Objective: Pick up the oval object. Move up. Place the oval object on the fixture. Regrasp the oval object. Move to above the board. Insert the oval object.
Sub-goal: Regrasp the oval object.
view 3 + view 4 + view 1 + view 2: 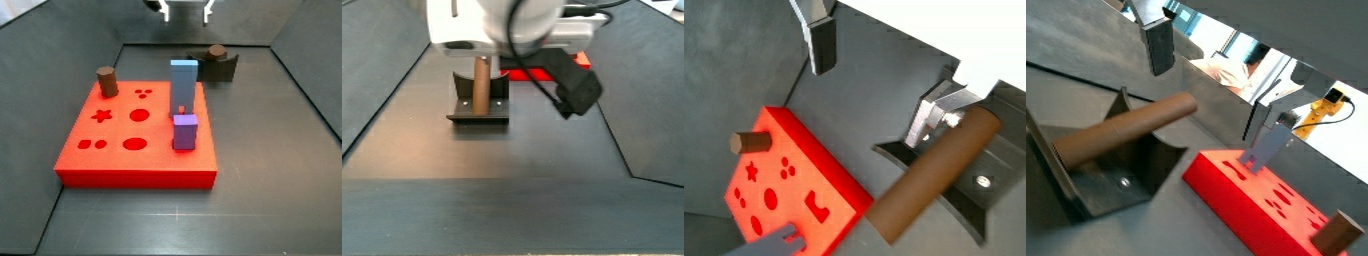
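The long dark-brown oval peg (1120, 130) rests in the small dark notched fixture (1133, 180), with the gripper (885, 80) held apart above it. If the regrasp is made off-centre, the peg could be tilted and jammed at the flat red board (798, 185).

Brown oval object (934, 176) rests tilted in fixture (975, 190) (beside red board (798, 180)); gripper (885, 75) above

1. Floor (174, 215): dark grey, matte, flat sheet; it fills both side views.
2. Back wall (147, 20): dark panel rising from the floor at 12 o'clock in a side view.
3. Side walls (310, 60): dark panels flaring outward at 3 and 9 o'clock.
4. Seam lines (616, 140): thin straight joints where floor meets walls.
5. Surroundings (1340, 150): bright white zone beyond the wall rim in only one wrist view; details blurred.
6. Light: diffuse, with a faint sheen on the floor.
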Robot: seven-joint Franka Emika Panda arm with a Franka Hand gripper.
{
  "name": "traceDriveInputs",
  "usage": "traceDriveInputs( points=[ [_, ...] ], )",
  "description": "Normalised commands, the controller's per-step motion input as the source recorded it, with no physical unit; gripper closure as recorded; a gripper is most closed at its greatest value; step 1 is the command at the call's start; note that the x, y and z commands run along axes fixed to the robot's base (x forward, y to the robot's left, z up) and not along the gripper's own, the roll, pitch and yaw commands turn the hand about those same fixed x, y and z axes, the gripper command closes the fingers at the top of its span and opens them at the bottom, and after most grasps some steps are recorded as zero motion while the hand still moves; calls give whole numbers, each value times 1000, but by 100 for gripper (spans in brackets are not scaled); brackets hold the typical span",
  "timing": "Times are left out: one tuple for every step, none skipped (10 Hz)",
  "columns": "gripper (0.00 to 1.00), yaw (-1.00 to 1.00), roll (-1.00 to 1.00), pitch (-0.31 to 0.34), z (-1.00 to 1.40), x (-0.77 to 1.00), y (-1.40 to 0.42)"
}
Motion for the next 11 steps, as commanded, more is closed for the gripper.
traceDriveInputs(
  points=[
    [0,85,117,-88,14,-747,-26],
    [0,-952,1000,18,-278,-326,-1000],
    [0,-950,1000,15,-272,-266,-1000],
    [0,-946,1000,-18,-197,-130,-1000],
    [0,-947,1000,-39,-180,-119,-1000],
    [0,-947,1000,-73,-139,-126,-1000],
    [0,-947,1000,-89,-101,-121,-907],
    [0,-940,1000,-126,-29,-80,-582],
    [0,-938,1000,-139,-9,-62,-453],
    [0,-935,1000,-163,9,-50,-181],
    [0,-942,1000,-179,11,-45,-29]
  ],
)
